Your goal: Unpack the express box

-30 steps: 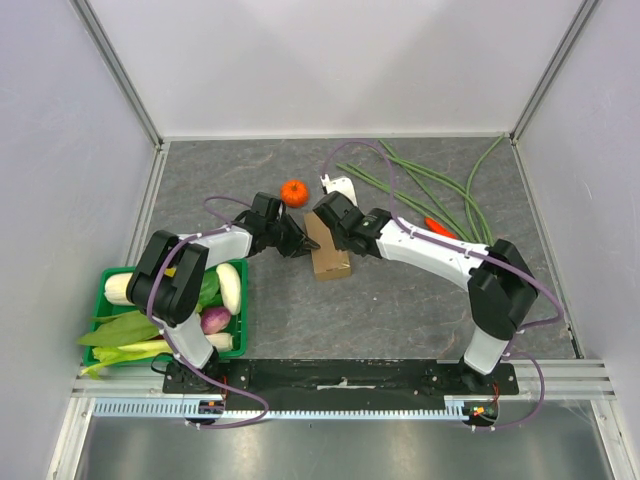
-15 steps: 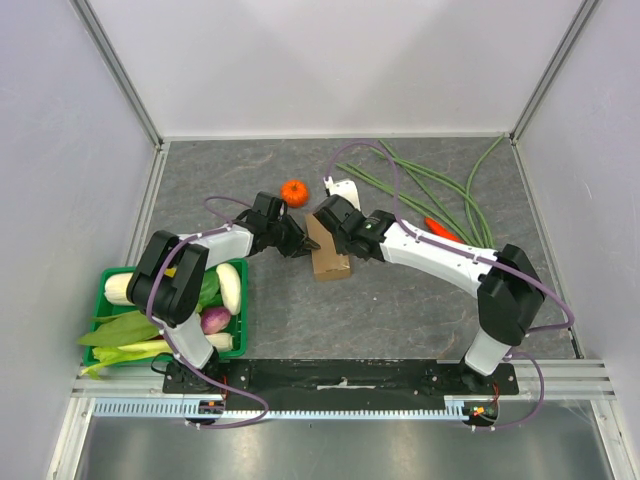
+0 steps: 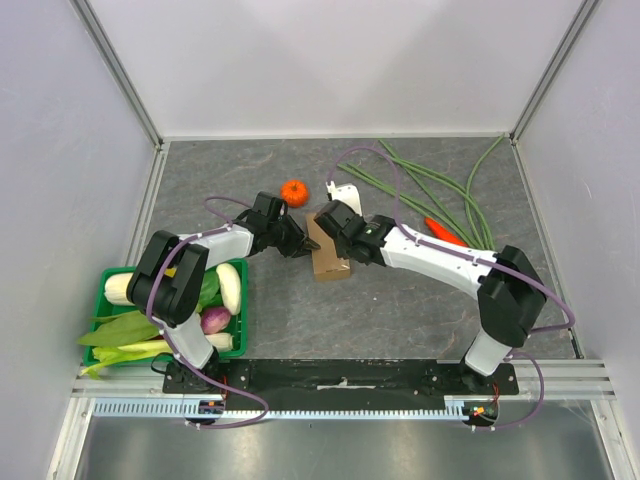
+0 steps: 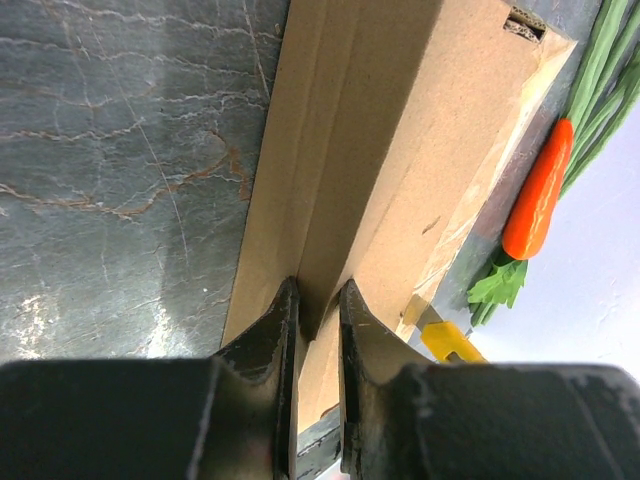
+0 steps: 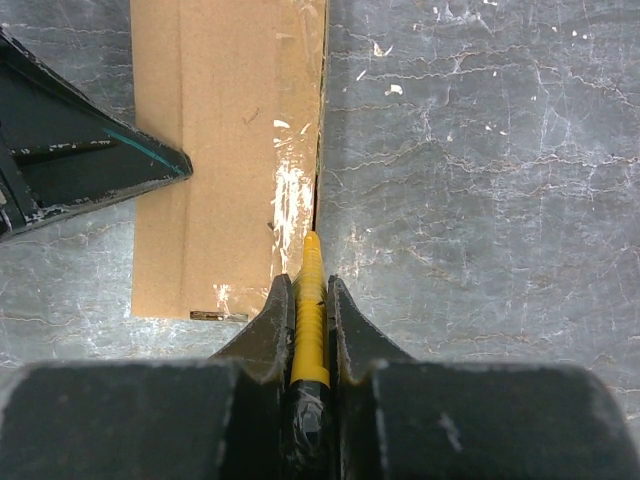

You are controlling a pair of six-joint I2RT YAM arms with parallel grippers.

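R gripper (image 5: pixel 310 292) fingers are clenched on a slim yellow ribbed tool (image 5: pixel 312 262). Its tip sits at the long taped edge of the express box (image 5: pixel 225 150), a small flat plain brown cardboard carton. L gripper (image 4: pixel 316 300) pinches a thin cardboard edge of the same box betw. its black fingers (image 4: pixel 277 335). The box lies mid-table on the grey marbled table top (image 3: pixel 400 310), betw. both arms. Round orange pumpkin (image 3: pixel 293 192) is just beyond it. Long green beans (image 3: pixel 440 190) & an orange carrot (image 4: pixel 537 195) lie to the R. Green plastic crate (image 3: pixel 243 320) of veg sits well apart, near L.
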